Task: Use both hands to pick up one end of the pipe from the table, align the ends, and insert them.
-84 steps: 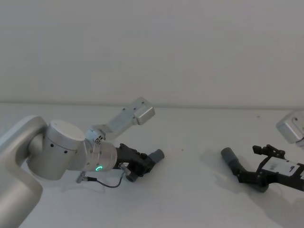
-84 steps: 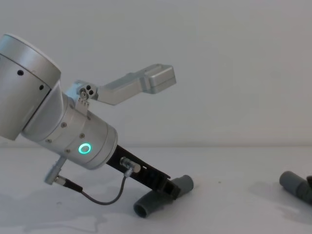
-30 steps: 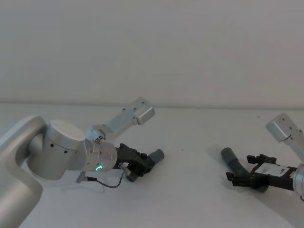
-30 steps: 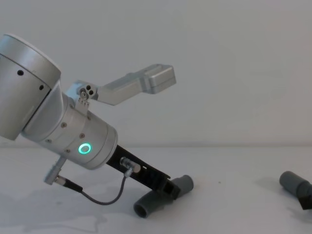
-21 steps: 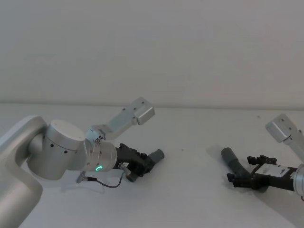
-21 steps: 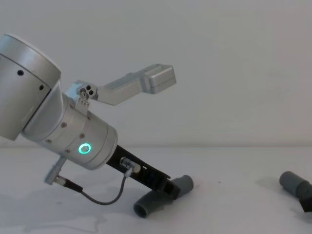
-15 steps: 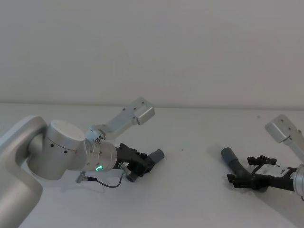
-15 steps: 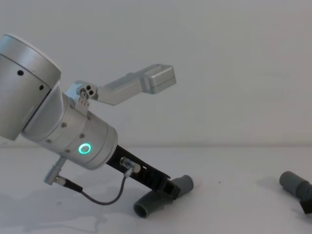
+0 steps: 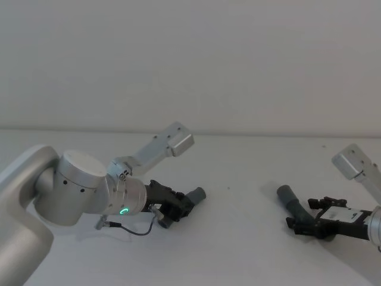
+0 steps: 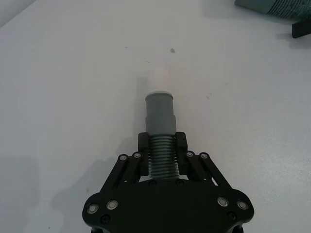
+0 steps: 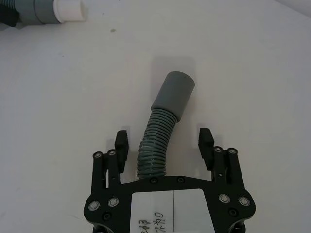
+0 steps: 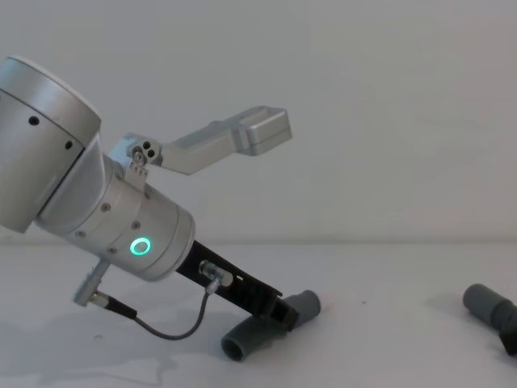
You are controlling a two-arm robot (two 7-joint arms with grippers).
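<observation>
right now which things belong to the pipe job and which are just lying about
Job: straight grey ribbed plastic tube with a white tip, gripped by the black left hand; curved grey ribbed plastic tube, inside the open black right hand; white matte table.
Lying about: small dark specks on the table; pale grey wall behind.

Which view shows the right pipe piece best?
Right wrist view: the right pipe piece shows large inside the open right tool. Head view shows it small; chest view its end; left wrist view a corner.
</observation>
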